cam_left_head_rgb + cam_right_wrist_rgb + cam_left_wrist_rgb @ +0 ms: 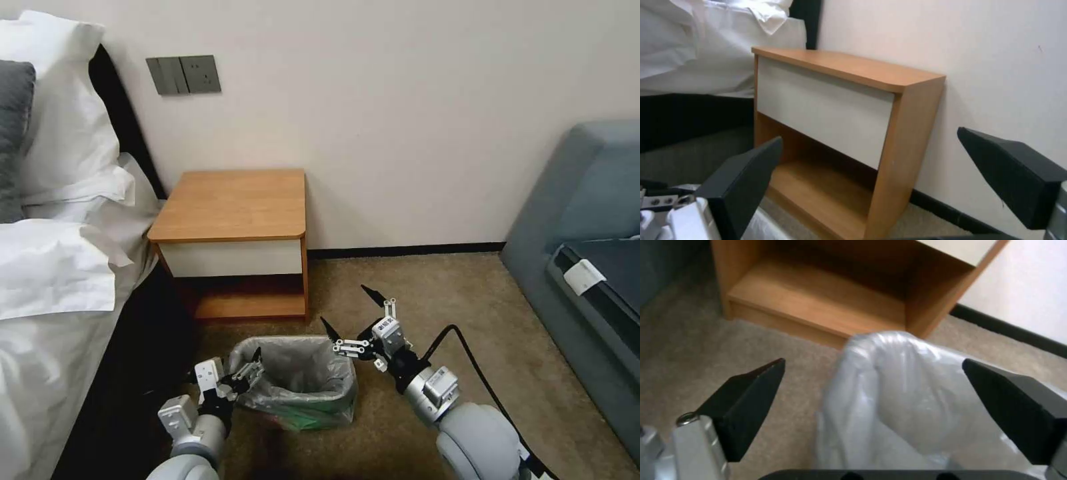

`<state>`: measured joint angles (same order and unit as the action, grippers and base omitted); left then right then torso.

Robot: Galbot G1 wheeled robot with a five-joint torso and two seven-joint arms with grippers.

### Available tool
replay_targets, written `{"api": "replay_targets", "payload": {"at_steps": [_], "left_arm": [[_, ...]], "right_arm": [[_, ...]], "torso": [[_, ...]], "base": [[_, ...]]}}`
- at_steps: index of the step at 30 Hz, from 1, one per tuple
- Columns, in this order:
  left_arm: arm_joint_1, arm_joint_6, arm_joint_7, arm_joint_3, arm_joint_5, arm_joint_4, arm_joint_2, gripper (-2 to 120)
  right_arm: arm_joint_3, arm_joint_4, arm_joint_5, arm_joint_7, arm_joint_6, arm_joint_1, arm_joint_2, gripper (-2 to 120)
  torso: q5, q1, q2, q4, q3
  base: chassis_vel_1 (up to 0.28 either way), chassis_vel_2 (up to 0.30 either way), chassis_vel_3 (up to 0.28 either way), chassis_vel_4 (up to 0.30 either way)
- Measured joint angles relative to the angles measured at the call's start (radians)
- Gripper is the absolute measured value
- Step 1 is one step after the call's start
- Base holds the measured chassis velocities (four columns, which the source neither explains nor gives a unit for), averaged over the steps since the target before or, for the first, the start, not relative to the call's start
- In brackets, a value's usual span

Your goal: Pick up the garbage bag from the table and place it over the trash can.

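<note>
From the head camera, the trash can [297,407] stands on the carpet [467,313] in front of the nightstand, and the garbage bag [300,370] already lines it: grey crinkled film sinks into the hollow and folds out over the rim on every side. Something green shows through the plastic low on the near wall; I can't tell what it is. The surface [233,203] of the nightstand is bare wood, with a white drawer front beneath it and an open lower shelf. The left claw [252,368] sits at the bin's left rim, fingers spread, the tips just beside the folded plastic. The right claw [352,309] hangs above the bin's far right corner, fingers spread wide and pinching nothing. A bed [60,267] with white sheets lies to the left, a grey sofa [580,220] to the right.

From the left wrist, the left claw [873,368] has both black fingers [749,396] wide apart, with the bag's [898,390] draped corner between them, untouched by either. The nightstand's [818,303] lower shelf lies beyond.

From the right wrist, the right claw [869,141] is open on air, facing the nightstand [853,106] and the wall [973,50].
</note>
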<state>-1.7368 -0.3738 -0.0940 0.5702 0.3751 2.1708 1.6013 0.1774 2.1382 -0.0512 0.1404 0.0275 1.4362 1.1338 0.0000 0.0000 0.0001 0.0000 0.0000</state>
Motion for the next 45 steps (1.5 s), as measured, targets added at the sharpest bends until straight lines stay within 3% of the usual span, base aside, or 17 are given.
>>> {"api": "replay_targets", "payload": {"at_steps": [5,8,11,12,15,19,30,45], "left_arm": [[-0.009,0.057,-0.009,0.004,-0.048,0.011,0.005,100],[-0.008,0.114,0.02,0.01,-0.077,0.019,0.006,100],[0.011,0.313,0.116,0.032,-0.162,-0.026,-0.002,100],[0.011,0.313,0.116,0.032,-0.162,-0.026,-0.002,100],[0.027,0.462,0.183,0.043,-0.218,-0.085,-0.013,100],[0.031,0.571,0.202,0.048,-0.215,-0.136,-0.034,100],[0.032,0.621,0.223,0.051,-0.205,-0.161,-0.05,100],[0.031,0.619,0.223,0.047,-0.206,-0.158,-0.045,100]], "right_arm": [[-0.005,-0.002,0.003,0.002,0.001,-0.001,0.005,100],[-0.009,-0.002,0.003,-0.018,0.001,-0.001,0.01,100],[-0.036,0.002,0.007,-0.166,0.045,0.016,0.045,100],[-0.036,0.002,0.007,-0.166,0.045,0.016,0.045,100],[-0.054,-0.012,0.04,-0.304,0.068,0.055,0.104,100],[-0.038,-0.077,0.045,-0.398,-0.013,0.102,0.206,100],[0.035,-0.146,0.134,-0.39,-0.137,0.149,0.32,100],[0.055,-0.144,0.143,-0.349,-0.141,0.156,0.314,100]], "torso": [[-0.0001,0.0,0.0,0.0,0.0],[0.0,0.0,0.0,0.0,0.0],[-0.0001,0.0,0.0,0.0001,0.0],[-0.0001,0.0,0.0,0.0001,0.0],[-0.0002,0.0,0.0,-0.0001,0.0],[0.0,0.0,0.0,0.0,0.0],[-0.0006,0.0,0.0,0.0,0.0],[0.0001,0.0,0.0,0.0,0.0]], "base": [[0.0,0.0,0.0,0.0],[0.0,0.0,0.0,0.0],[0.0,0.0,0.0,0.0],[0.0,0.0,0.0,0.0],[0.0,0.0,0.0,0.0],[0.0,0.0,0.0,0.0],[0.0,0.0,0.0,0.0],[0.0,0.0,0.0,0.0]]}}
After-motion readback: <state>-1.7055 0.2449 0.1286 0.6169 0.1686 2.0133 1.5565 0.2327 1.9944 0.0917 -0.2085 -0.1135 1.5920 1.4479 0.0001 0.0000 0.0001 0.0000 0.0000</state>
